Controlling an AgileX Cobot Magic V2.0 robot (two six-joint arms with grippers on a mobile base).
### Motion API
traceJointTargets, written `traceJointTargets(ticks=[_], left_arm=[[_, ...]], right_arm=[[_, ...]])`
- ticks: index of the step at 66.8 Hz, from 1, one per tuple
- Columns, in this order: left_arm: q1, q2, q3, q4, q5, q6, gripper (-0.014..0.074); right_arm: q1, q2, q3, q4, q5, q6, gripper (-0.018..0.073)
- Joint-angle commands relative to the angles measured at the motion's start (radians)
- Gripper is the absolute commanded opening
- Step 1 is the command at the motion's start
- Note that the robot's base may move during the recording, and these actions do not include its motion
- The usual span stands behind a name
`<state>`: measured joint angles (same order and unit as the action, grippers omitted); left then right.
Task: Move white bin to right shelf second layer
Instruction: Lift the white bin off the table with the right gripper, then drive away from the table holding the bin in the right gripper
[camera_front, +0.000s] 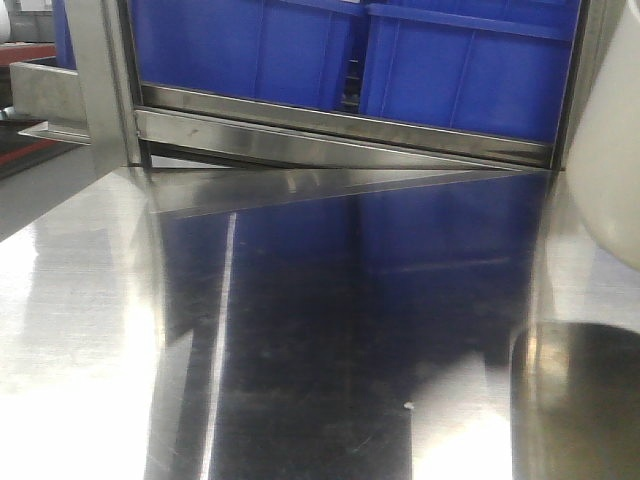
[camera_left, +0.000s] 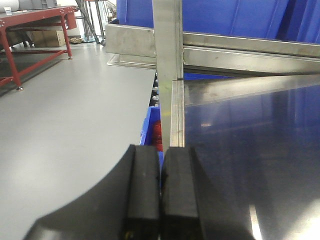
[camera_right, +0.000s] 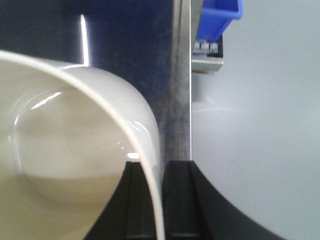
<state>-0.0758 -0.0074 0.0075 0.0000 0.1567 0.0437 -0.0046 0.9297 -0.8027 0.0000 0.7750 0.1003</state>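
The white bin (camera_right: 70, 150) fills the left of the right wrist view. My right gripper (camera_right: 156, 200) is shut on its rim, one finger (camera_right: 137, 200) inside the bin and one outside. The bin's side also shows at the right edge of the front view (camera_front: 610, 140), held above the steel tabletop (camera_front: 330, 330). My left gripper (camera_left: 160, 195) is shut and empty, over the tabletop's left edge. A steel rack rail (camera_front: 340, 135) with blue crates (camera_front: 460, 70) on it stands behind the table. No roller tracks of the right shelf second layer show clearly.
The rack's upright post (camera_left: 167, 40) stands at the table's far left corner. A blue crate with red contents (camera_left: 154, 130) sits below the table's left edge. A red-framed table (camera_left: 35, 30) stands far left on the grey floor. A blue crate (camera_right: 217, 20) sits beyond the table's right edge.
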Motion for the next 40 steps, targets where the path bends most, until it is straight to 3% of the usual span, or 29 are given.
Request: traceJointTargets(ticks=[1,18,40], left_arm=[[-0.006,-0.016,0.037,0.0,-0.081,-0.005,0.0085],[-0.006,-0.016,0.037,0.0,-0.081,-0.005,0.0085],[-0.006,-0.016,0.037,0.0,-0.081,-0.005,0.0085]], right_arm=[[-0.006,-0.107,-0.003,0.0,-0.087,-0.017,0.0057],[-0.006,-0.354,0.057,0.0,-0.086,-0.017,0.0057],[-0.006,-0.425,0.074,0.0,-0.075,-0.016,0.0057]])
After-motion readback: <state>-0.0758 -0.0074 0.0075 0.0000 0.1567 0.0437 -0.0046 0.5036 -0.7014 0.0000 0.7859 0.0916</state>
